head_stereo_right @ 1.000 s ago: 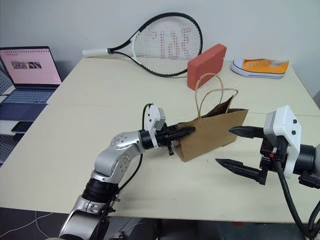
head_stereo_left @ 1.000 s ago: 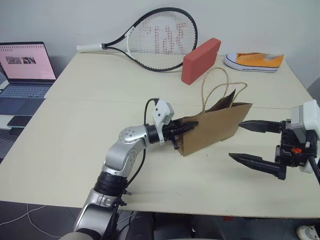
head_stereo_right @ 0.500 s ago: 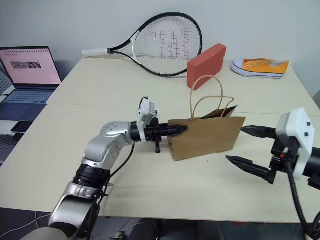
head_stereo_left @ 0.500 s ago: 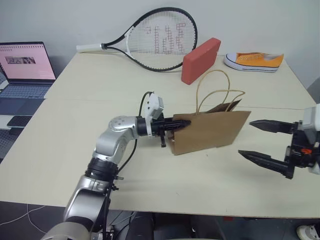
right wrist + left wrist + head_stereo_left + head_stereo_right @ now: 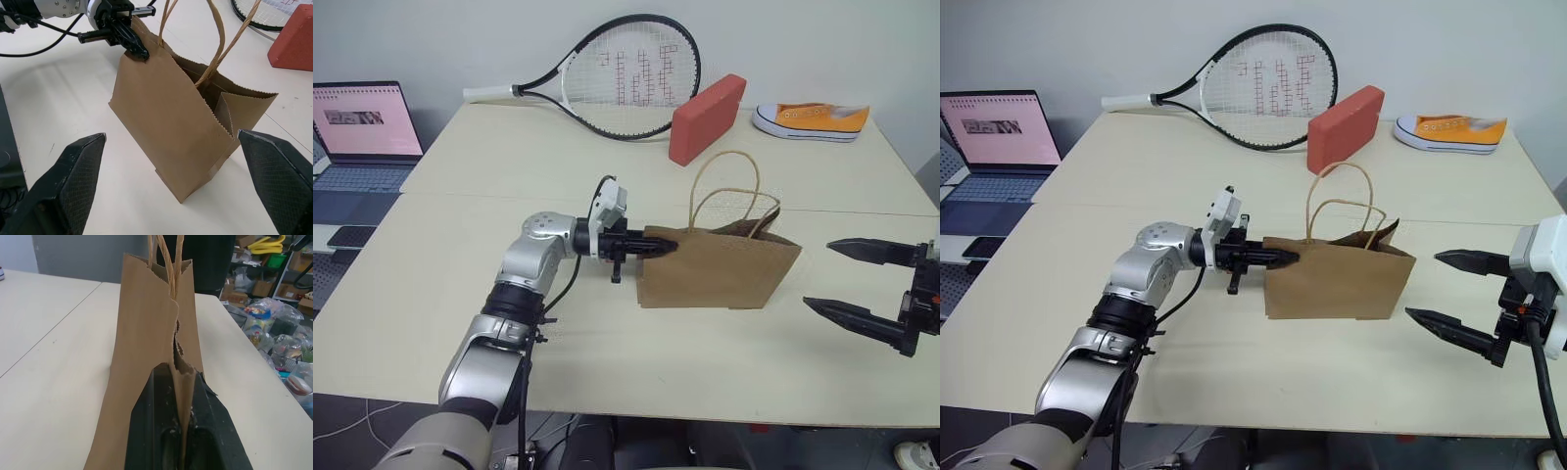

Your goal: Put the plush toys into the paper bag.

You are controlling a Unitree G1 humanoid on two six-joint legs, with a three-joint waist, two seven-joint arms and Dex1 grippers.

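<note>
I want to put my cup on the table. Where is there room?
Lots of bare table lies on the laptop side, and along the near edge before the paper bag. It's crowded at the back, with the racket, red block and sneaker.

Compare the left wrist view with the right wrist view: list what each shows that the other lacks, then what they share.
Left wrist view alone: the left gripper shut on a folded side edge of the paper bag, seen end-on, plus cluttered shelves beyond the table.

Right wrist view alone: the open right gripper short of the bag, the bag's open mouth, the red brick, and part of the tennis racket.

Shared: the bag, its twisted handles and the pale table.
</note>
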